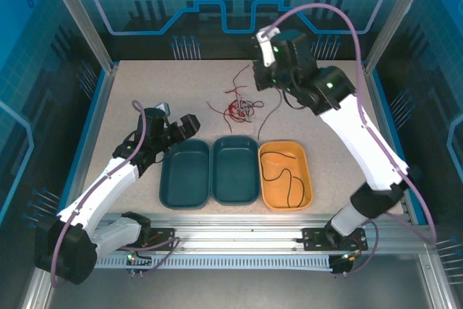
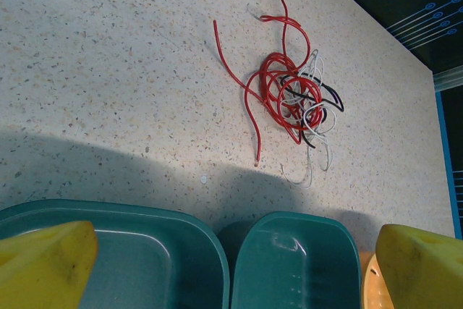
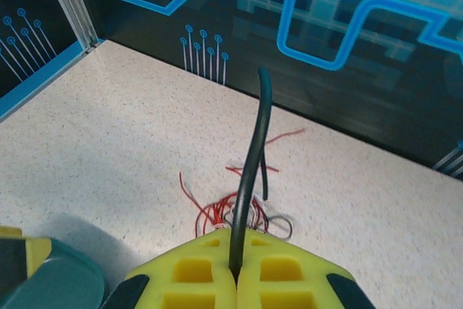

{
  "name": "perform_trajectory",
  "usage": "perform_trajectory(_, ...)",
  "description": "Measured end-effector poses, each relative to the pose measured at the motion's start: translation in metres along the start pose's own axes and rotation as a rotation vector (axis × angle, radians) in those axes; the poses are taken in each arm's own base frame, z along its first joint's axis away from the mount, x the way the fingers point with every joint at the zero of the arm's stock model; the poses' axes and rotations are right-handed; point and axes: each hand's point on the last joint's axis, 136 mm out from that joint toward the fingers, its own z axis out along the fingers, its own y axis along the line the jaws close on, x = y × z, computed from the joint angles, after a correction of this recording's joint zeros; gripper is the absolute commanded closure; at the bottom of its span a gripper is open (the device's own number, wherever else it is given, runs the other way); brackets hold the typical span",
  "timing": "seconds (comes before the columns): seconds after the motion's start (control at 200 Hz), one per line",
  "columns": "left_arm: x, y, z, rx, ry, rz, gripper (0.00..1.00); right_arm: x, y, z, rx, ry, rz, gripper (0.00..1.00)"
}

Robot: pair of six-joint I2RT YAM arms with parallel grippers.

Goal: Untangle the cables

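Count: three trays, namely left teal tray (image 1: 184, 175), middle teal tray (image 1: 235, 171) and orange tray (image 1: 300, 157), the last holding one black cable (image 1: 289, 189). One tangle (image 1: 239, 106) of red, white and black cables lies on the speckled desk (image 1: 145, 85) just beyond the trays; strands not countable. Right wrist view: right gripper (image 3: 237, 276), jaws clenched on one dark cable (image 3: 249, 171); top view: left gripper (image 1: 187, 128), jaws released, beside the left teal tray; blue circuit-pattern panels (image 1: 145, 5) wall the desk.

Top external looks steeply down from behind the arm bases over the whole table (image 1: 145, 99). Left wrist looks down from nearby, cables (image 2: 293, 99) at one o'clock. Right wrist faces the back wall (image 3: 325, 70), cables at six o'clock. All share them.
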Motion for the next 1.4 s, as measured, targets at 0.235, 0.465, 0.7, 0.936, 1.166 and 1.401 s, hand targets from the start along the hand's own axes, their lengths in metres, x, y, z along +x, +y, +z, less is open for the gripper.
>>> perform_trajectory(0.235,0.000,0.000,0.000,0.000,0.000,0.001,0.01,0.051,-0.017,-0.046,0.018,0.097,0.079,1.00)
perform_trajectory(0.465,0.000,0.000,0.000,-0.001,-0.001,0.001,0.01,0.114,-0.025,-0.071,0.032,0.272,0.148,1.00)
perform_trajectory(0.7,0.000,0.000,0.000,-0.002,0.001,0.004,0.01,0.175,-0.029,-0.079,0.065,0.459,0.175,1.00)
perform_trajectory(0.936,0.000,0.000,0.000,-0.002,0.001,0.004,0.01,0.214,-0.020,-0.066,0.042,0.566,0.187,1.00)
perform_trajectory(1.166,0.000,0.000,0.000,-0.002,0.001,0.004,0.01,0.216,-0.015,-0.053,0.026,0.544,0.190,1.00)
perform_trajectory(1.401,0.000,0.000,0.000,-0.002,0.001,0.004,0.01,0.205,-0.019,-0.038,0.017,0.492,0.195,1.00)
